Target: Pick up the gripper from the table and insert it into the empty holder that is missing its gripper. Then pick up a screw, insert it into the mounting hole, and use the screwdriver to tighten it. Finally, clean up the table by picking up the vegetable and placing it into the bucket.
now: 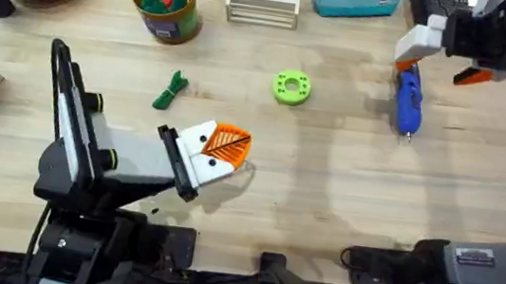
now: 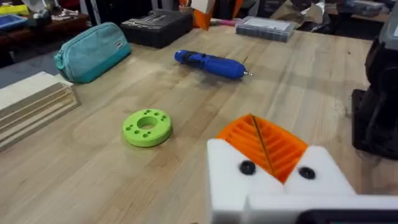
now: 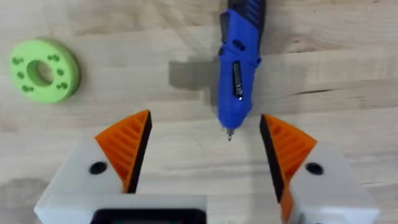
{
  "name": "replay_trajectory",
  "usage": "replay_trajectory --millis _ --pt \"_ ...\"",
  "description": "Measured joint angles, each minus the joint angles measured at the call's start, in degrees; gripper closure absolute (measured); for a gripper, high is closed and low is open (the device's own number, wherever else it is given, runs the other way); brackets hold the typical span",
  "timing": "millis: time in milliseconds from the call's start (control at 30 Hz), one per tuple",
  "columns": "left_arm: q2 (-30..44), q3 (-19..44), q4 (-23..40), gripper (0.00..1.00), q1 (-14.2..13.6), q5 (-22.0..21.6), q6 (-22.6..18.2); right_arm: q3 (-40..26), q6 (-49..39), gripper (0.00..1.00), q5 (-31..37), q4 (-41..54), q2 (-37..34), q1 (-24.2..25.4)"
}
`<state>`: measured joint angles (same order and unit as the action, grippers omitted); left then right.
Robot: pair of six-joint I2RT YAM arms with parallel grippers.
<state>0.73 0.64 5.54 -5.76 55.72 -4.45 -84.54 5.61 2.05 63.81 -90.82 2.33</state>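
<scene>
The screwdriver (image 3: 239,68), rigid and probably slick, suits a mid-barrel grasp; right gripper (image 3: 205,149) gapes above it, left gripper (image 2: 266,149) clenched.

Even, bright, diffuse light from above; no hard glare on wooden table (image 1: 342,200). Soft shadow beside screwdriver (image 3: 237,68) in right wrist view, fainter one under green disc (image 2: 147,127). Overhead: right arm (image 1: 494,40) at top edge dark, perhaps slightly blurred. Left wrist background clutter soft, out of focus.
</scene>
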Motion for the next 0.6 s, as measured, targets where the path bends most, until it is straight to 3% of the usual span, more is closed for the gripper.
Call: replay_trajectory --millis 233,600 --pt "0.0 0.0 0.0 0.996 0.0 0.0 0.0 0.3 -2.7 0.011 -2.5 -5.9 -3.8 7.3" --pt "0.0 0.0 0.0 0.996 0.0 0.0 0.0 0.3 -7.0 0.011 -5.2 -12.6 -15.0 7.6"
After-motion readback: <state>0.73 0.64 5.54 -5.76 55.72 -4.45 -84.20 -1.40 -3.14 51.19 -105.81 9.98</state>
